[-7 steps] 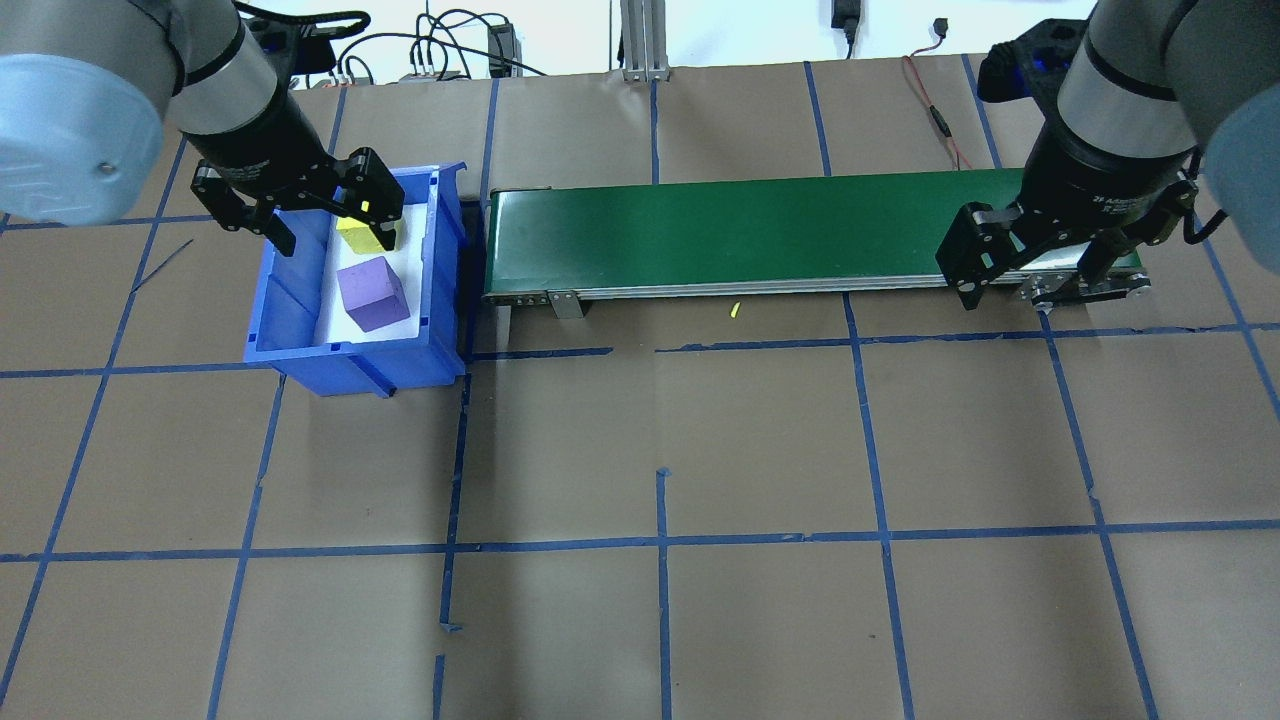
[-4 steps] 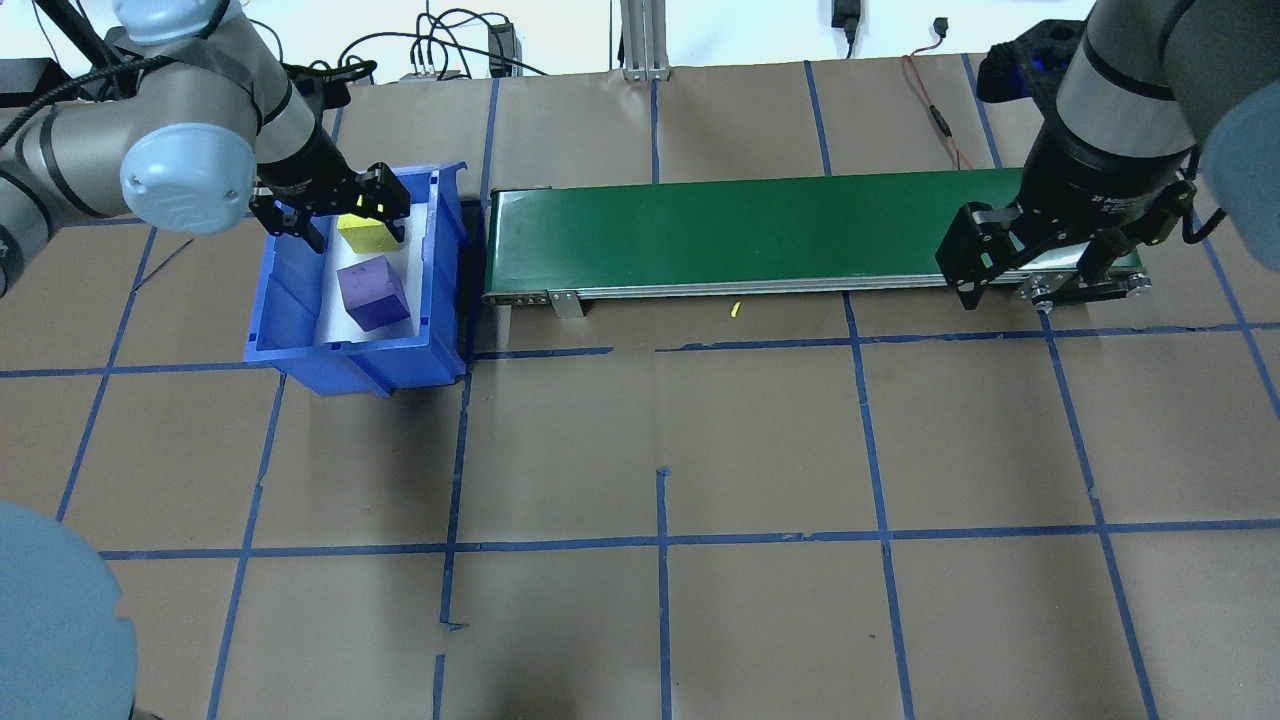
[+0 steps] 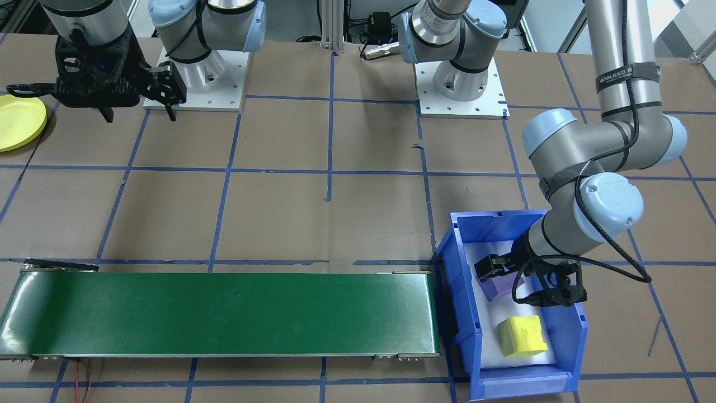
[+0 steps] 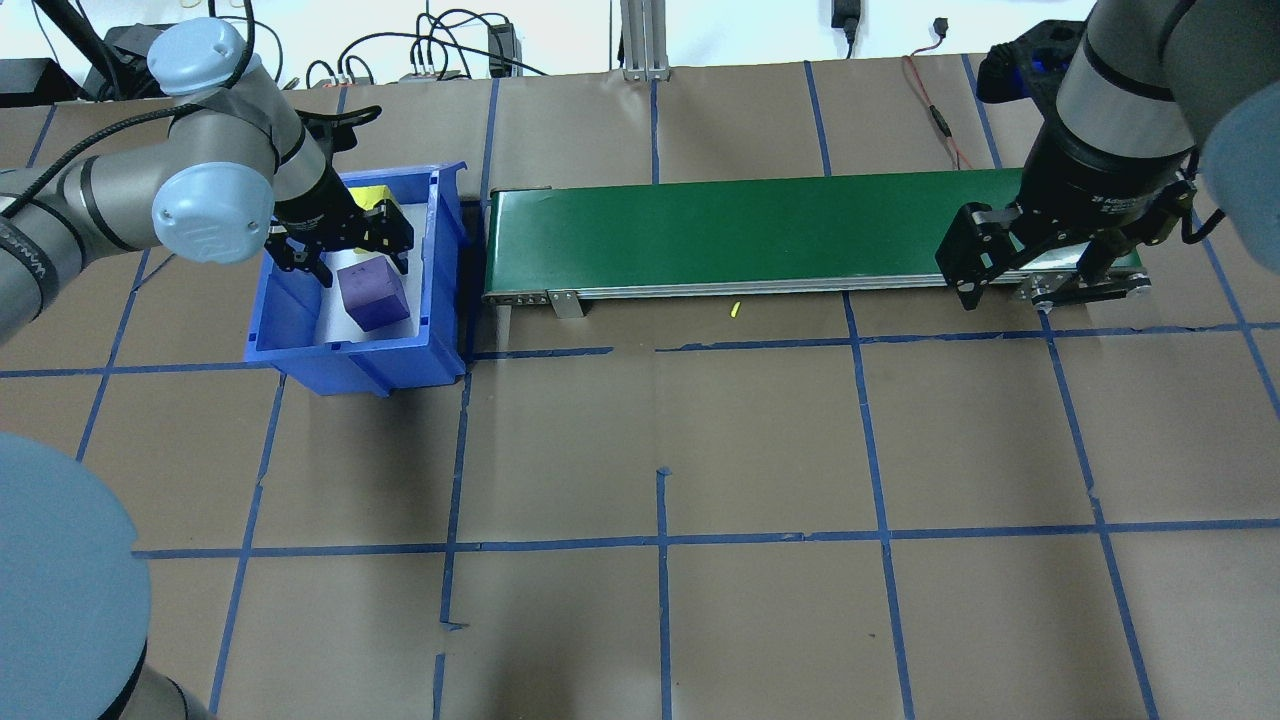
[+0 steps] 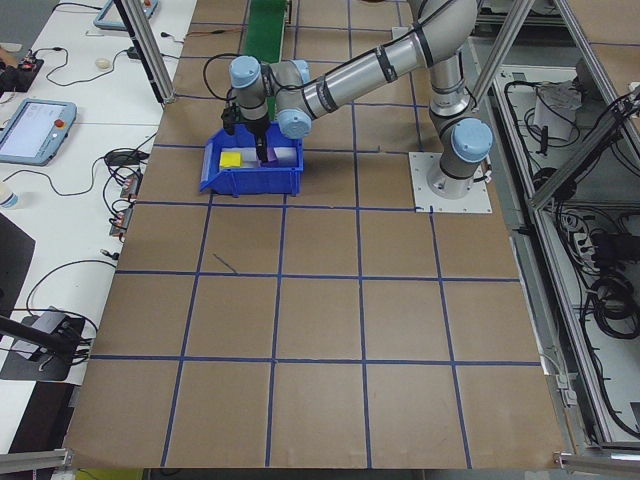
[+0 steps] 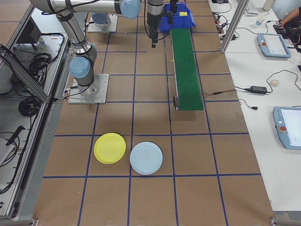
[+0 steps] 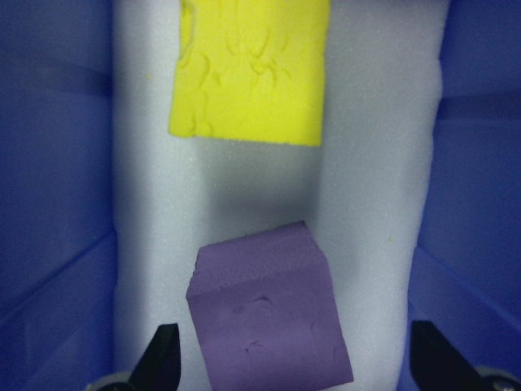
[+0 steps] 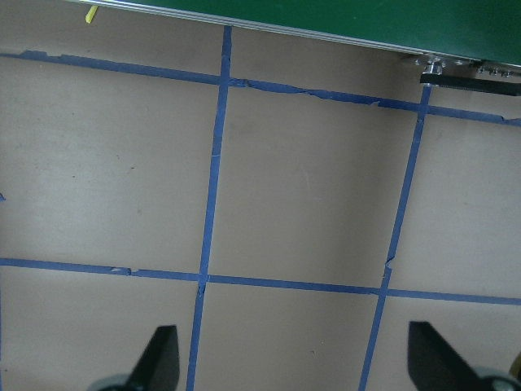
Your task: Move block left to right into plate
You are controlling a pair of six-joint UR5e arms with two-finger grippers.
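Two blocks lie on white foam in a blue bin (image 4: 350, 362): a purple block (image 4: 375, 295) (image 7: 273, 318) and a yellow block (image 3: 523, 336) (image 7: 248, 69). My left gripper (image 4: 362, 262) (image 3: 523, 285) is down inside the bin and open. In the left wrist view, the left gripper (image 7: 297, 362) has a finger on each side of the purple block, without touching it. My right gripper (image 4: 1030, 285) (image 8: 293, 358) hangs open and empty by the right end of the green conveyor (image 4: 740, 235). The yellow plate (image 3: 19, 120) (image 6: 109, 148) lies on the table beyond the conveyor's right end.
A light-blue plate (image 6: 146, 158) lies beside the yellow one. The conveyor runs between the bin and the right arm. A small yellow scrap (image 4: 734, 311) lies on the brown paper in front of the belt. Cables run along the table's far edge.
My left gripper has moved from over the yellow block to the purple block and dropped lower in the bin. The right arm has not moved.
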